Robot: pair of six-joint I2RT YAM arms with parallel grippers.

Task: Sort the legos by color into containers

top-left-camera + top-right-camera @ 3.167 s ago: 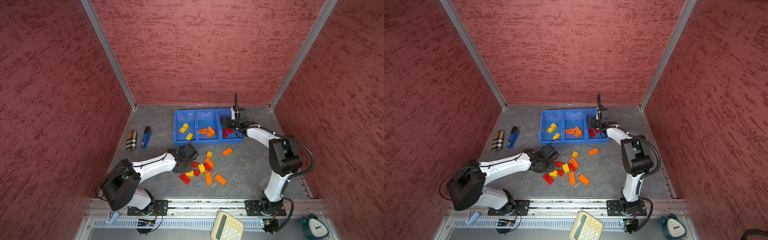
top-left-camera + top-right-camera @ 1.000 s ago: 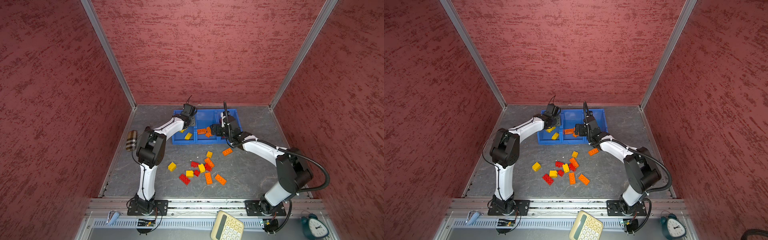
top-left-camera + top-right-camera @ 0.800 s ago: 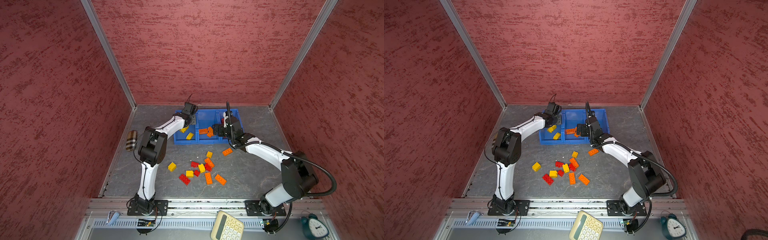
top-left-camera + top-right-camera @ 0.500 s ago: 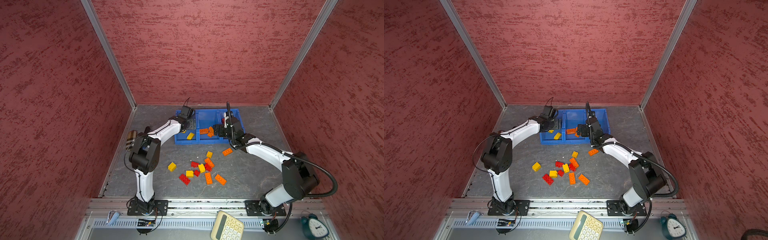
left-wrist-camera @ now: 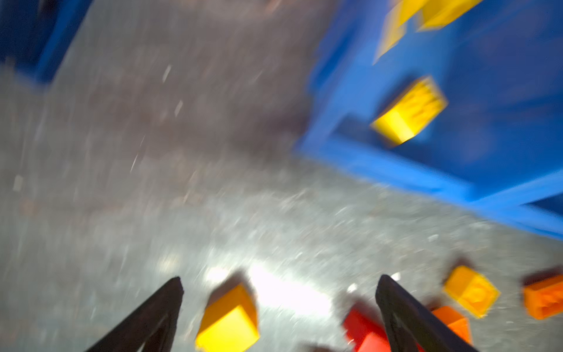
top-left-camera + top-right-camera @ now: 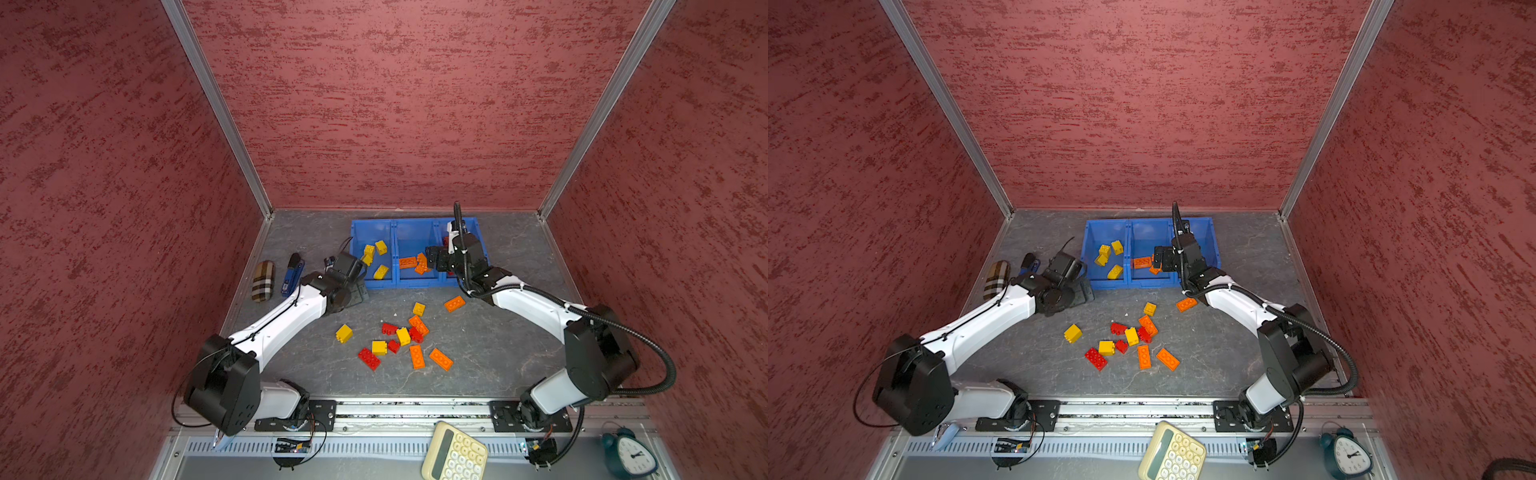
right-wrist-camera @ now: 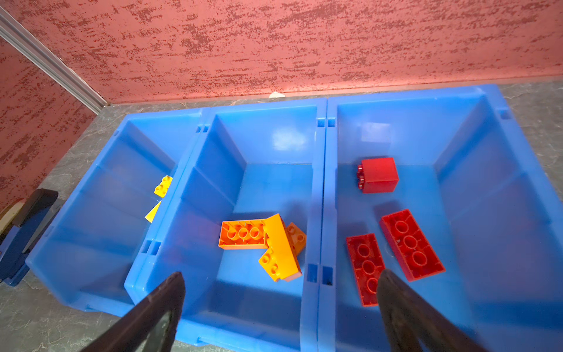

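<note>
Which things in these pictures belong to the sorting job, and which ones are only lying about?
For the job:
- loose legos in front of the bins
- three blue bins
- yellow legos, orange legos and red legos already inside them

Only lying about:
- plaid pouch
- blue stapler
- calculator
- alarm clock

The blurred view shows the left hand (image 5: 279, 280) with fingers (image 5: 152, 320) spread wide above the grey worktop (image 5: 122, 183), a loose yellow lego (image 5: 227, 317) lying between them, and a second yellow lego (image 5: 408, 111) inside the blue container (image 5: 380, 170).
</note>
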